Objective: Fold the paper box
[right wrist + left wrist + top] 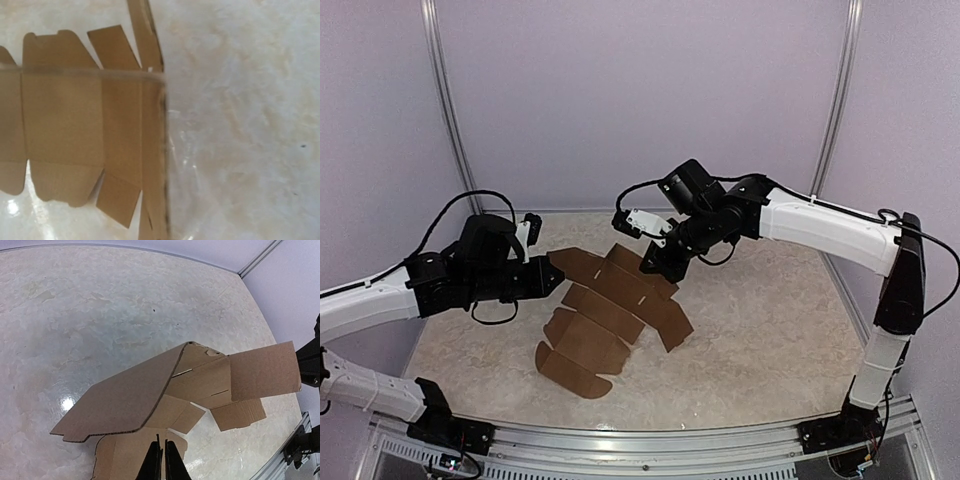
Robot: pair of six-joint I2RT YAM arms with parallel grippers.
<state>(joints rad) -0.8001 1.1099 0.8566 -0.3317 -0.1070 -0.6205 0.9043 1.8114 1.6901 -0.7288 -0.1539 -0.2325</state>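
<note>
You had the left tool [164, 450] nearly shut just short of the near flap of the paper box [150, 390], apparently to crease it, with the right tool [658, 262] at its far edge, grip impossible to tell.

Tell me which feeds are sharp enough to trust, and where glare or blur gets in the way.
Top external: even, soft light, the paper box crisp with only a faint shadow. Left wrist: box sharp, one glare spot on the table, far edge bowed by the lens. Right wrist: too close, a blurred band crosses the sheet, with glare at lower left.
</note>
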